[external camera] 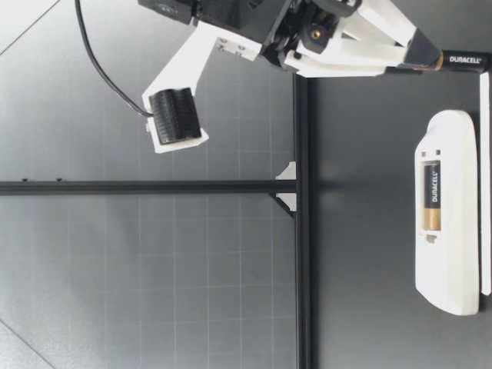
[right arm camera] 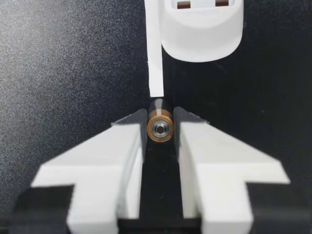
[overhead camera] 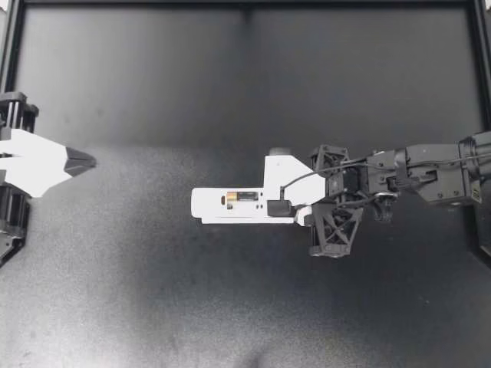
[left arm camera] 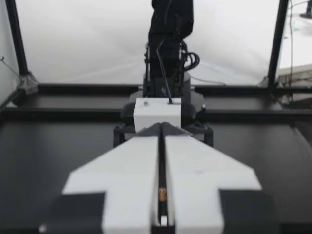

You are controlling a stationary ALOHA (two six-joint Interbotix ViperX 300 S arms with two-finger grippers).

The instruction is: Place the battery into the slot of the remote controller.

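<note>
The white remote controller lies face down mid-table with its slot open; one battery sits in the slot. My right gripper is at the remote's right end, partly under its own camera mount. In the right wrist view a second battery lies end-on between the fingertips, which press on both its sides, just short of the remote's rounded end. The low view shows that battery sticking out of the right gripper, low over the table. My left gripper is shut and empty at the far left.
A thin white strip lies along the remote's side, reaching the held battery's tip. Black frame rails border the dark table. In the left wrist view my right arm is straight ahead of the shut left fingers.
</note>
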